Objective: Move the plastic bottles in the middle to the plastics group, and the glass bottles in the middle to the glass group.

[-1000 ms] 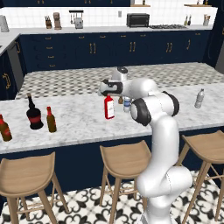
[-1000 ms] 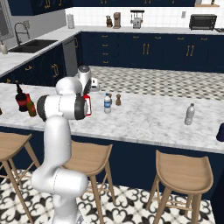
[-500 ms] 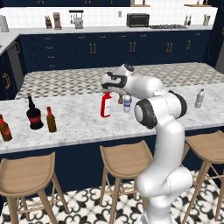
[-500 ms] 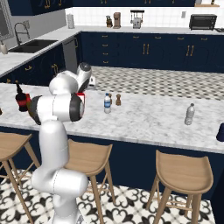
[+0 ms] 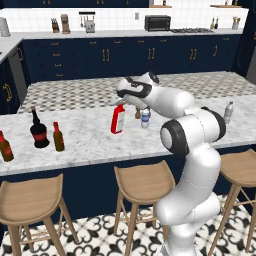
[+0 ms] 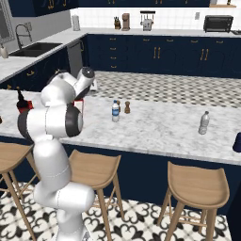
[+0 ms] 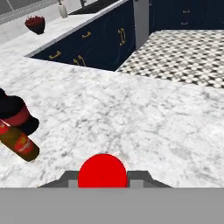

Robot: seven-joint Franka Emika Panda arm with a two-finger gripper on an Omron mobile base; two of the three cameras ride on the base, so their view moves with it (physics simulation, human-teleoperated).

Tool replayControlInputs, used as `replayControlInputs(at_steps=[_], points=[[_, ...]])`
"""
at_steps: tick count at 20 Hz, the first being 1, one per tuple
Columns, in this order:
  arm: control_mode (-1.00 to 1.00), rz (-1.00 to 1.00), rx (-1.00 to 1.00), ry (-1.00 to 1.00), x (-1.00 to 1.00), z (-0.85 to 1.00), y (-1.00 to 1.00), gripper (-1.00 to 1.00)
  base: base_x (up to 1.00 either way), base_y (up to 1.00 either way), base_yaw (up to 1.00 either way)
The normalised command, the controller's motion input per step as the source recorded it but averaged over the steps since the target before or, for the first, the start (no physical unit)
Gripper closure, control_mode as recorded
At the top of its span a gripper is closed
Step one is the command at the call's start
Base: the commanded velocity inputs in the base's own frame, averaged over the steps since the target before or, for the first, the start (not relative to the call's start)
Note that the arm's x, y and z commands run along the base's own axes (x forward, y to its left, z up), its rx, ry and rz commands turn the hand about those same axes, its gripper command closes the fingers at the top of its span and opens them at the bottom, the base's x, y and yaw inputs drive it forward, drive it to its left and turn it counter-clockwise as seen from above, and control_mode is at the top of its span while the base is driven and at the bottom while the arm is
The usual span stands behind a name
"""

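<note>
My gripper (image 5: 120, 103) is shut on the red cap of the flat red bottle (image 5: 118, 120), which hangs slightly tilted with its base close to the marble counter (image 5: 85, 135). From the hand, the red cap (image 7: 102, 170) sits between the fingertips of the gripper (image 7: 102, 177). The blue-labelled water bottle (image 5: 145, 118) (image 6: 115, 111) stands just right of it. Far left stand the black long-necked bottle (image 5: 37, 129) (image 7: 15, 111), a slim brown bottle (image 5: 58, 137) and a stouter brown bottle (image 5: 5, 146). The plain greyish bottle (image 5: 228, 112) (image 6: 204, 123) stands far right.
A small brown shaker (image 5: 137, 114) (image 6: 126, 107) stands behind the water bottle. A brown bottle with a red label (image 7: 19, 142) lies ahead and left of the hand. Wooden stools (image 5: 142, 182) line the counter's near side. A dark blue object (image 6: 237, 142) sits at the right edge.
The arm has swung a little to the left, carrying the red bottle away from the water bottle. The other bottles have not moved.
</note>
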Motion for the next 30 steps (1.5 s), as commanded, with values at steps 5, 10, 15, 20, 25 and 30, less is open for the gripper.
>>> replayControlInputs(at_steps=[5, 10, 15, 20, 25, 30], points=[[-1.00, 0.10, 0.00, -0.12, -0.26, 0.21, 0.62, 1.00, 0.00, 0.00, 0.00], [-1.00, 0.11, -0.06, -0.02, -0.26, 0.05, 0.72, 1.00, 0.00, 0.00, 0.00], [-1.00, 0.06, -0.09, 0.00, -0.14, 0.00, 0.59, 1.00, 0.00, 0.00, 0.00], [-1.00, 0.03, -0.01, -0.02, -0.14, 0.00, 0.53, 1.00, 0.00, 0.00, 0.00], [-1.00, 0.01, 0.00, -0.01, -0.06, -0.01, 0.42, 1.00, 0.00, 0.00, 0.00], [-1.00, 0.00, -0.02, 0.00, 0.00, -0.10, 0.31, 1.00, 0.00, 0.00, 0.00]])
